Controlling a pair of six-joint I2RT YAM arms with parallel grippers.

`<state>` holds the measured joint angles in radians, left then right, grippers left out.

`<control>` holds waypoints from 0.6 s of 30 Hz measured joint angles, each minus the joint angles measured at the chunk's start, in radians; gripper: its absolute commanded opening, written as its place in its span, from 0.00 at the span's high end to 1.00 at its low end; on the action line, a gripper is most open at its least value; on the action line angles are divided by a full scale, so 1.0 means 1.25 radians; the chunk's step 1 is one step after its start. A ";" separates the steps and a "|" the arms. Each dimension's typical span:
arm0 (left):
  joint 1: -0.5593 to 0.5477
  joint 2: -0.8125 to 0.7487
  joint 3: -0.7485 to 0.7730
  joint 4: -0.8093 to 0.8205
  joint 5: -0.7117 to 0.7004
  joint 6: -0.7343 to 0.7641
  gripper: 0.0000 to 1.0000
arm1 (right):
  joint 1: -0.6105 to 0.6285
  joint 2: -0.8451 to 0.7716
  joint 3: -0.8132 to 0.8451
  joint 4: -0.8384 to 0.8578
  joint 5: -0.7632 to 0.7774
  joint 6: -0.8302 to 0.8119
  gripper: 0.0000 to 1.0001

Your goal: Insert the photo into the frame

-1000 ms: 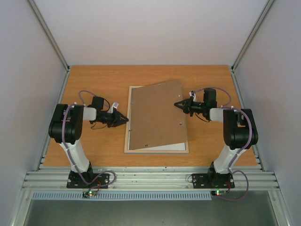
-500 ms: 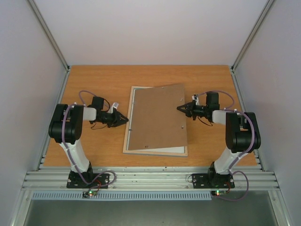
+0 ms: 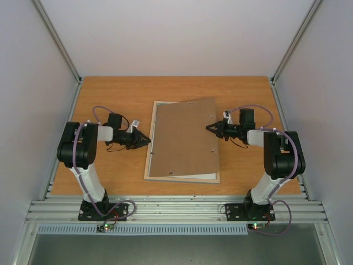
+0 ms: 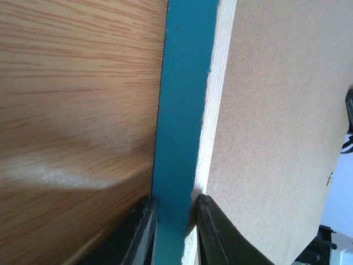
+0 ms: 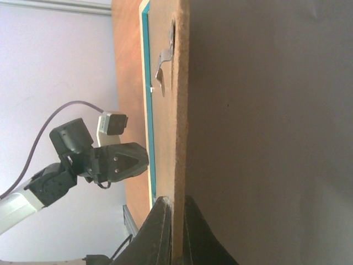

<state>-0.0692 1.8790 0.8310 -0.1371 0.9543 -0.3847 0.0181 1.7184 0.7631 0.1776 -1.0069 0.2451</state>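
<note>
The frame (image 3: 182, 178) lies back-up in the middle of the table. Its turquoise edge (image 4: 182, 110) runs between the fingers of my left gripper (image 4: 174, 200), which is shut on the frame's left side (image 3: 148, 141). A flat brown backing board (image 3: 185, 138) rests slightly askew over the frame. My right gripper (image 3: 209, 128) is shut on the board's right edge (image 5: 181, 110), its jaws pinching the thin board (image 5: 176, 200). The photo is hidden; I cannot see it under the board.
A white strip (image 3: 193, 174) shows inside the frame below the board's lower edge. A small metal clip (image 5: 164, 63) sits on the board. Aluminium rails (image 3: 176, 210) run along the near edge of the wooden table (image 3: 110, 99), with white walls around it.
The right gripper has swung the backing board so it lies closer in line with the frame and flatter on it. The left gripper has stayed on the frame's edge.
</note>
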 measured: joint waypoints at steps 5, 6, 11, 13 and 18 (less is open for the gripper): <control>0.000 0.000 0.000 0.000 -0.001 0.001 0.78 | 0.002 0.025 -0.001 0.035 -0.007 0.016 0.99; 0.000 0.000 0.000 0.000 -0.001 0.001 0.79 | 0.002 0.025 -0.001 0.038 -0.008 0.016 0.99; 0.000 0.000 0.000 -0.001 -0.006 0.007 0.79 | 0.002 0.024 0.004 0.044 -0.018 0.020 0.99; 0.000 0.000 0.001 -0.002 -0.008 0.011 0.79 | 0.002 0.023 0.003 0.059 -0.027 0.037 0.99; 0.000 0.003 0.003 -0.003 -0.005 0.015 0.79 | 0.003 0.001 -0.002 0.066 -0.031 0.057 0.99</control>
<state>-0.0689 1.8832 0.8349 -0.1410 0.9478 -0.3660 0.0216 1.7199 0.7601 0.2604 -1.0462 0.3161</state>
